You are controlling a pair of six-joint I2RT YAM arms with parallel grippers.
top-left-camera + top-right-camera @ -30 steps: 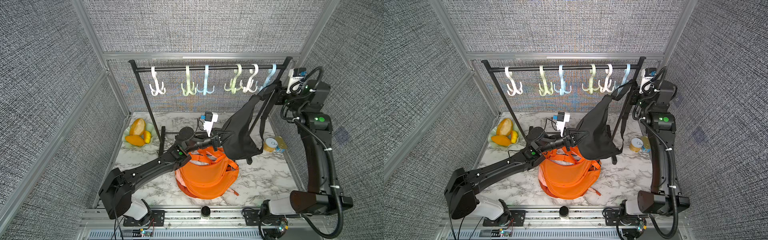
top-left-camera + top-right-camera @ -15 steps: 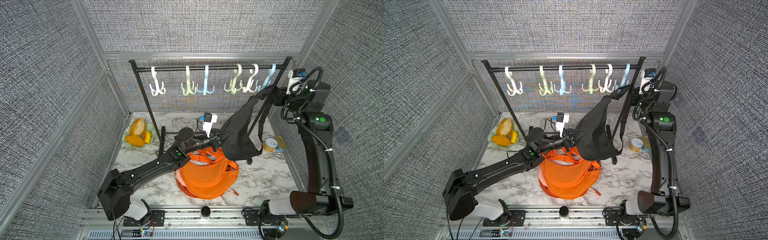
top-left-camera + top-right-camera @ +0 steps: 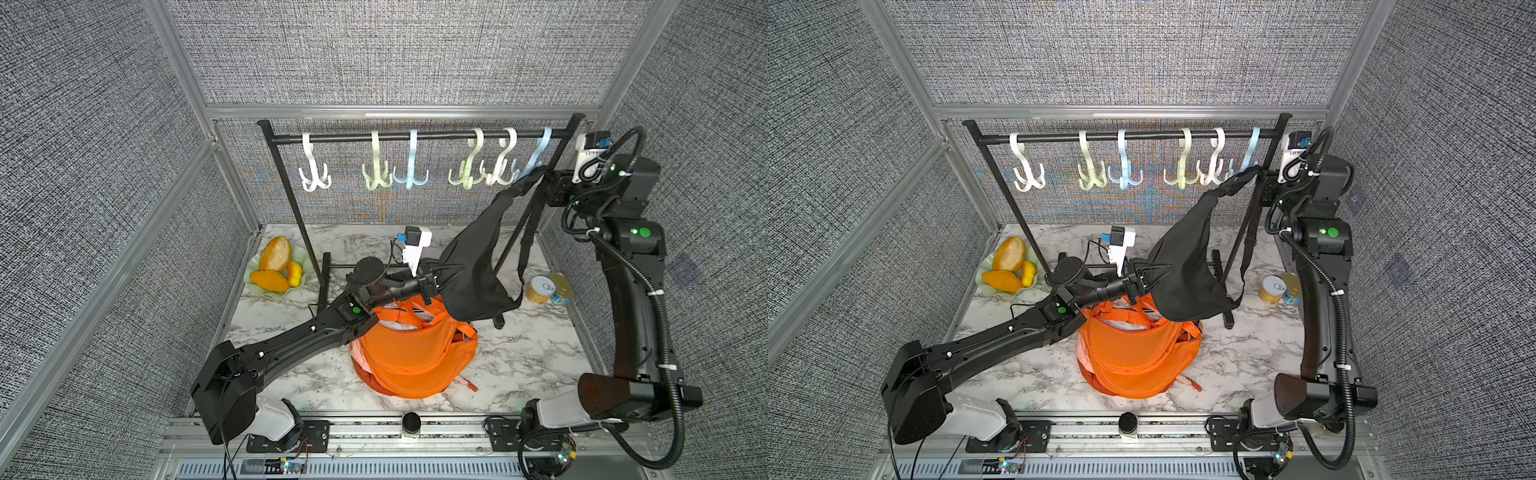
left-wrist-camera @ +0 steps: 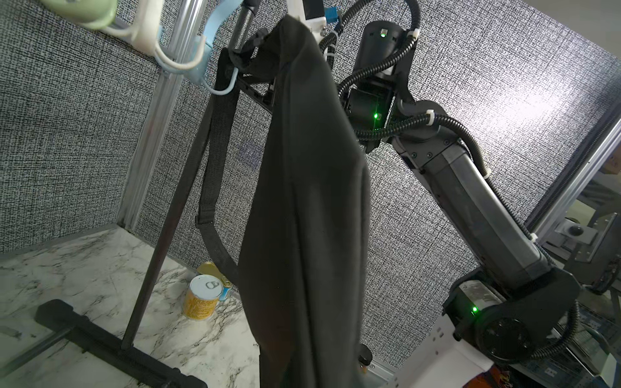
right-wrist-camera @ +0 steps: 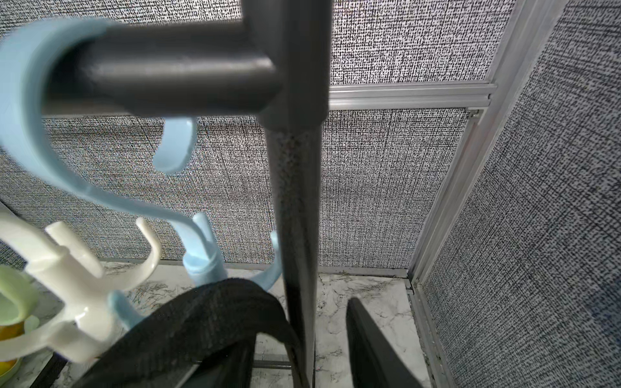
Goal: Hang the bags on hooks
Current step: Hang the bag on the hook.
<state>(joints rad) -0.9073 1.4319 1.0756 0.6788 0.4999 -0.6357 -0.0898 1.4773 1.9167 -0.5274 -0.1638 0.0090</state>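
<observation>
The left gripper (image 3: 1160,277) is clenched on the lower edge of the black bag (image 3: 473,266), holding its body above the orange backpack (image 3: 415,357). From there the bag's long axis climbs up and to the right to its strap (image 5: 215,312). The strap's loop appears to lie over a prong of the light-blue hook (image 4: 201,67) at the right end of the rail (image 3: 436,136). The right gripper (image 3: 540,179) sits just beside that hook and is much the nearer arm. Its jaws stand parted, and the strap is not pinched between them.
</observation>
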